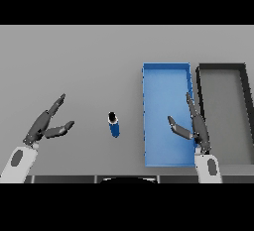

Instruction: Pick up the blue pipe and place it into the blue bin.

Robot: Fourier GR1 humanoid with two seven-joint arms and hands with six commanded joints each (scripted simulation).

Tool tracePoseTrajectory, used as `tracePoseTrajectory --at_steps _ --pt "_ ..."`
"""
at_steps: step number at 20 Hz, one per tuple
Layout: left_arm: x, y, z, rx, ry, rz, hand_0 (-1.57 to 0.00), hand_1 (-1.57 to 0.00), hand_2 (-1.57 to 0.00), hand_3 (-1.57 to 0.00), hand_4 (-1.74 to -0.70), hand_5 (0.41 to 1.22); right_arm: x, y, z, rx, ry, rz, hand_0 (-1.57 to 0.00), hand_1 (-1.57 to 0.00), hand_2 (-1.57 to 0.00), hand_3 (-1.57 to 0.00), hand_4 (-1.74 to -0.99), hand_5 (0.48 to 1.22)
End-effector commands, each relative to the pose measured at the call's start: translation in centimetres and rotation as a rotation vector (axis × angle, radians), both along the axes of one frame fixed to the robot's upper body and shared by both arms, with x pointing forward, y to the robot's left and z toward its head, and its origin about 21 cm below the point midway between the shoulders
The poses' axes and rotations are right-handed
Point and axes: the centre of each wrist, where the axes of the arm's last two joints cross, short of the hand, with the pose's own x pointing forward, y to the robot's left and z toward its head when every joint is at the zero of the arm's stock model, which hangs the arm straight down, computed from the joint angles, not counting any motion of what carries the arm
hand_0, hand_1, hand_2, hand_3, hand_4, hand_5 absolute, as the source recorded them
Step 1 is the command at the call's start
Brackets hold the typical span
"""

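Note:
The blue pipe (114, 125) stands on end on the grey table, its dark ring-shaped end facing up, left of the blue bin (161, 74). My left hand (45, 125) is open over the table well left of the pipe and does not touch it. My right hand (194, 124) is open over the blue bin, fingers straight and thumb spread toward the left. Bare table shows between the pipe and the bin.
A black bin (246, 86) with a grey floor stands right beside the blue bin. The grey table (74, 61) stretches behind and around the pipe.

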Motion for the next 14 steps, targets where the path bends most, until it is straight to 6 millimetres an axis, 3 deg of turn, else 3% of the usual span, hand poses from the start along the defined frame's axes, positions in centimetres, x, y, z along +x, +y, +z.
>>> tracePoseTrajectory --at_steps 1,5,9,14 --pt "-0.1 -0.4 0.3 0.009 0.022 -0.033 0.00 0.00 0.00 0.00 -1.03 0.549 -0.1 0.2 -0.2 0.000 0.000 0.008 0.00 0.00 0.00 0.00 -1.179 0.616" --pt "-1.1 -4.2 -0.9 0.014 0.125 -0.165 0.00 0.00 0.00 0.00 -1.11 0.497 -0.1 0.1 -0.2 -0.011 0.011 0.001 0.00 0.00 0.00 0.00 -1.164 0.617" --pt "-2.1 -6.7 -1.7 0.040 0.151 -0.234 0.00 0.00 0.00 0.00 -1.14 0.455 -0.2 -0.2 0.0 0.014 0.005 0.000 0.00 0.00 0.00 0.00 -1.195 0.617" --pt "-1.3 -9.9 -3.3 0.004 0.149 -0.277 0.00 0.00 0.00 0.00 -1.15 0.456 -0.5 0.0 -0.1 0.020 0.007 0.007 0.00 0.00 0.00 0.00 -1.217 0.626"
